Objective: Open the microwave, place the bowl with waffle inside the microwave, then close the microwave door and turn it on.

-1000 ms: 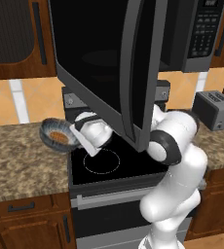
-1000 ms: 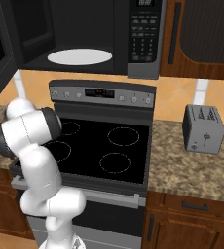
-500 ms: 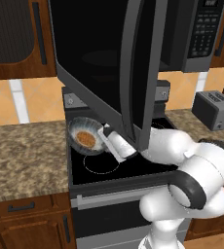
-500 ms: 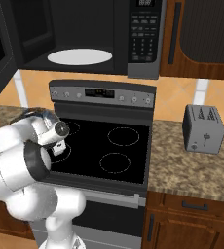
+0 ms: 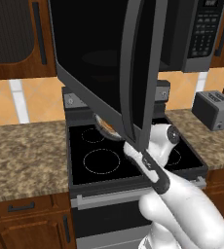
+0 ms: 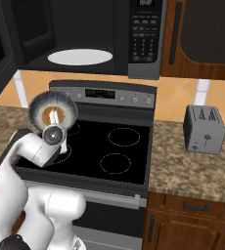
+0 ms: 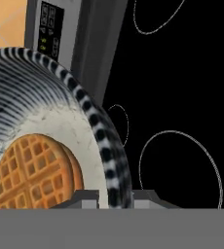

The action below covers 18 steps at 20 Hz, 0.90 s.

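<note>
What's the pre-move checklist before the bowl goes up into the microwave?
1. Microwave door open: ok, swung wide.
2. Cavity free: ok, the white turntable is bare.
3. Grip on bowl: ok, gripper pinches its rim.
4. Waffle in the bowl: ok.
5. Bowl level: not ok, tipped well off level over the stove.
6. Clearance to the door edge on the way up: cannot tell.

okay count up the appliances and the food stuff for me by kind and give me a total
Microwave: 1
Stove: 1
Toaster: 1
Bowl: 1
Waffle: 1
Total: 5
</note>
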### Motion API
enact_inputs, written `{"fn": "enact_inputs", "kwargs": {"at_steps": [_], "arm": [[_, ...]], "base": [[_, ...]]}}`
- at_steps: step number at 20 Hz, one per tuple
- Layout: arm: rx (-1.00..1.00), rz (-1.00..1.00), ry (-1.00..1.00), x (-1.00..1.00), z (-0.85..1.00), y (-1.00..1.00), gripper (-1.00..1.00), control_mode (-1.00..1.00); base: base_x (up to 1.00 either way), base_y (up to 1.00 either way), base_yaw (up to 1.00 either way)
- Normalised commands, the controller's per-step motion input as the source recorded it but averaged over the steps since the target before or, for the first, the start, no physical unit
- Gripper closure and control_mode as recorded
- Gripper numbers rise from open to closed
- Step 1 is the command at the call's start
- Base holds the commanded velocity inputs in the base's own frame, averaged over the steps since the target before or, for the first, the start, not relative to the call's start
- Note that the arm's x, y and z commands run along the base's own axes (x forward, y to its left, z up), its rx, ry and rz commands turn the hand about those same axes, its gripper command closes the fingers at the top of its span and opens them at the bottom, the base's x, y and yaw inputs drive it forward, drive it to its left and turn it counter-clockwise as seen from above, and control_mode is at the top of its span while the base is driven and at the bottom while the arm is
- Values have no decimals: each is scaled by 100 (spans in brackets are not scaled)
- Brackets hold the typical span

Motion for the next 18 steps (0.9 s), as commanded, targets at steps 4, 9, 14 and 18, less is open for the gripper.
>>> {"fn": "enact_inputs", "kwargs": {"at_steps": [4, 9, 14, 18], "arm": [[1, -35, 22, -77, 100, -77, 100, -100], [-1, -21, 39, -93, 100, -90, 100, -100], [0, 9, 17, -58, 100, -12, 100, -100], [-11, 19, 4, -34, 100, 15, 100, -100]], "base": [[0, 0, 0], [0, 0, 0], [0, 0, 0], [0, 0, 0]]}}
